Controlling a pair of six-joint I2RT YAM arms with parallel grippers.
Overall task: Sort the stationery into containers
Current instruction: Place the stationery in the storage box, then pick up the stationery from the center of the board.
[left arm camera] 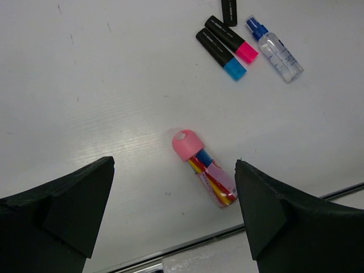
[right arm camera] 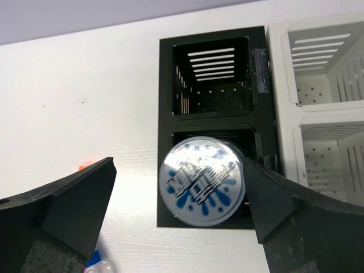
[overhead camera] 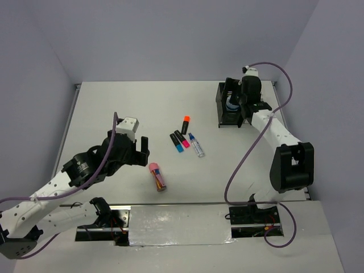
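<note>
My left gripper (overhead camera: 139, 149) is open and empty, hovering over the pink-capped clear tube (overhead camera: 157, 176). In the left wrist view the tube (left arm camera: 206, 170) lies on the table between and below the open fingers (left arm camera: 173, 165). Black markers with blue (left arm camera: 222, 55), pink (left arm camera: 232, 38) and orange (overhead camera: 185, 124) ends and the clear blue-capped spray bottle (left arm camera: 277, 50) lie beyond it. My right gripper (right arm camera: 179, 165) is open over the black container (right arm camera: 168, 114). A round silver-and-blue lidded can (right arm camera: 202, 181) sits at the mouth of its near compartment, against my right finger (right arm camera: 284, 210). The white container (right arm camera: 284, 62) adjoins it.
The black container's far compartment (right arm camera: 213, 79) looks empty, as do the white container's two visible compartments. A metal strip (overhead camera: 176, 224) runs along the near table edge, close to the tube. The right arm's purple cable (overhead camera: 244, 162) loops over the table.
</note>
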